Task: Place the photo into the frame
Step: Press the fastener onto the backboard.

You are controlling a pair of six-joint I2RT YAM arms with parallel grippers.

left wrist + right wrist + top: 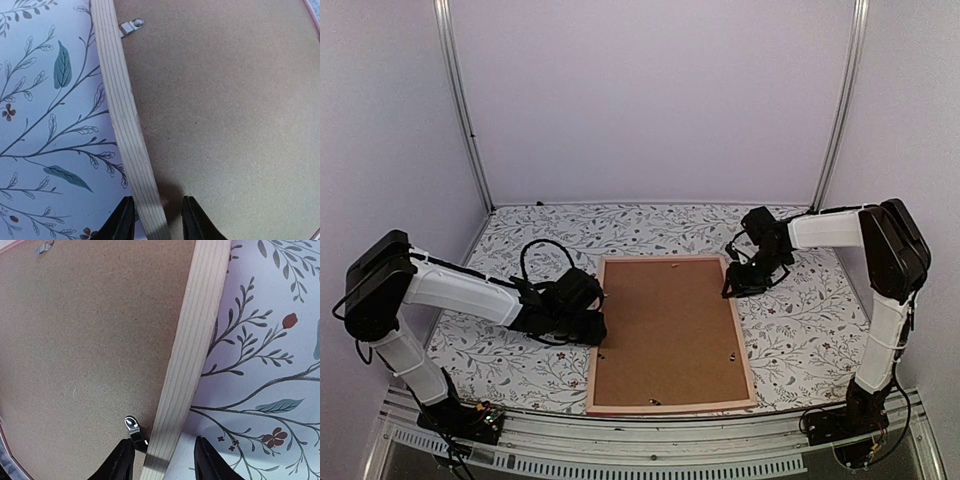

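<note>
Frame (670,407) lies back-up in the middle of the table (800,340). Its long sides run near to far, and its near end is close to the table's near edge. Backing (670,330) sits inside the frame and fills it rail to rail. Small metal clips show round the backing edge: one by the left rail (131,26), one by the right rail (132,424). Can't tell if they are turned home.

Photo: not visible in any view. If it is in, it is under the backing and hidden. None lies loose on the table.

Left gripper (154,221) is at the frame's left rail, about midway along, one finger on each side of it. The outer finger looks to be against the wood, and there is a shadowed gap at the inner one. The tips are in view, but can't tell whether it is pinching the rail or just straddling it.

Right gripper (165,461) is at the right rail near the far right corner. Its jaws are spread and straddle the rail, with a gap on both sides. Nothing is gripped. The clip sits just inside its inner finger.

Progress, as a judgement: the backing is seated, so this looks like a late stage, with the photo probably enclosed, though that is unconfirmed. Left to do, likely: secure the clips, then maybe turn the frame face-up to check. If the photo is not in, the backing has to come out first.
</note>
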